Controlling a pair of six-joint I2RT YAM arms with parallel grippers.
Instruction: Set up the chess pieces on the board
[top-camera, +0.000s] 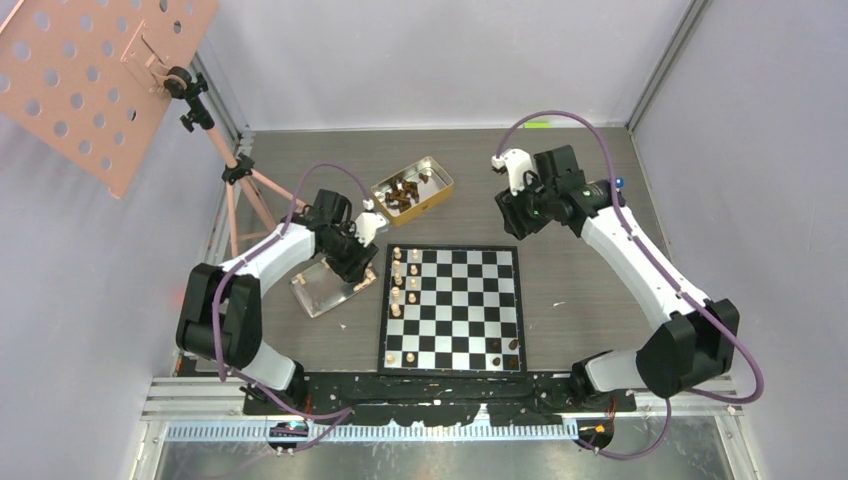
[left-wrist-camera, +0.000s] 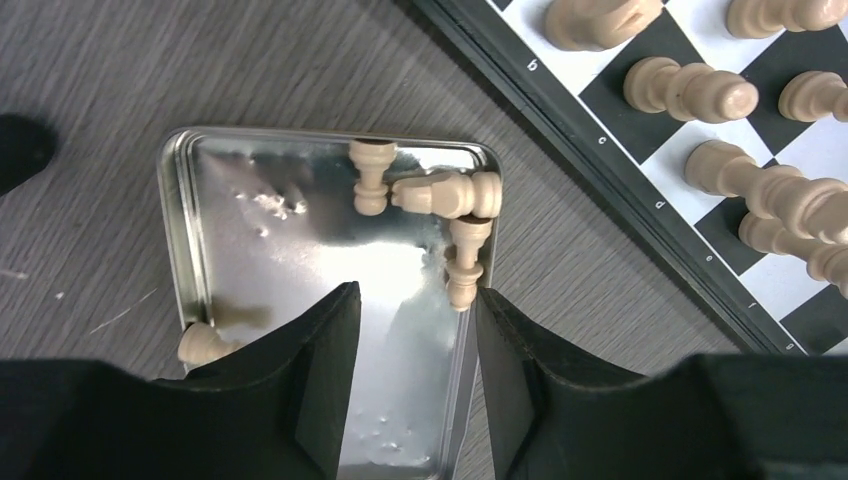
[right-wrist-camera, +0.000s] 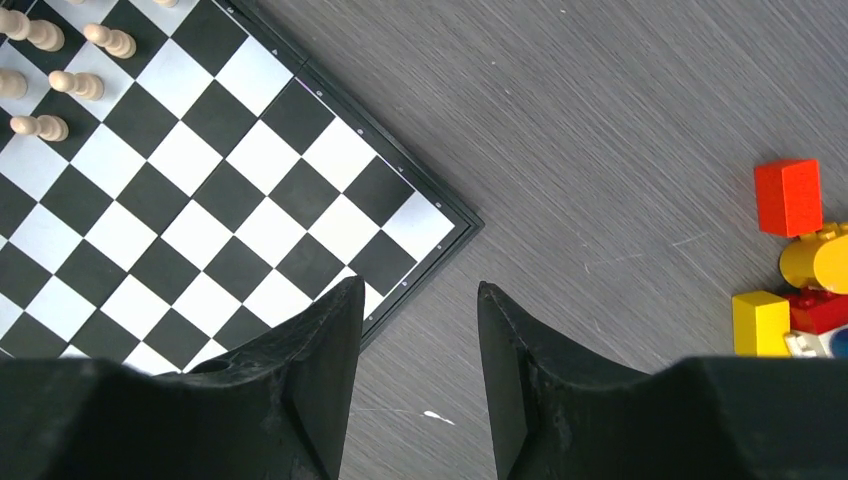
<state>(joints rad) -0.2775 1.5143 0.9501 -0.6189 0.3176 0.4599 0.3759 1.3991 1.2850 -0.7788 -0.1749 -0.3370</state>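
Note:
The board (top-camera: 460, 300) lies at the table's middle. Several pale chess pieces (top-camera: 398, 283) stand along its left columns, and a few dark ones (top-camera: 506, 351) stand at its near right corner. My left gripper (left-wrist-camera: 415, 295) hovers open over a shallow silver tin lid (left-wrist-camera: 260, 260). The lid holds loose pale pieces: a cluster at the far right corner (left-wrist-camera: 445, 192) and one at the near left (left-wrist-camera: 200, 343). A lying pawn (left-wrist-camera: 463, 262) is just ahead of my right fingertip, with nothing between the jaws. My right gripper (right-wrist-camera: 420, 290) hangs open and empty above bare table beside a board corner (right-wrist-camera: 440, 215).
A gold tin (top-camera: 412, 187) holding dark pieces sits behind the board's far left corner. Red, yellow and blue toy blocks (right-wrist-camera: 800, 250) lie to the right in the right wrist view. A tripod (top-camera: 235, 180) with a pink perforated panel stands at the far left.

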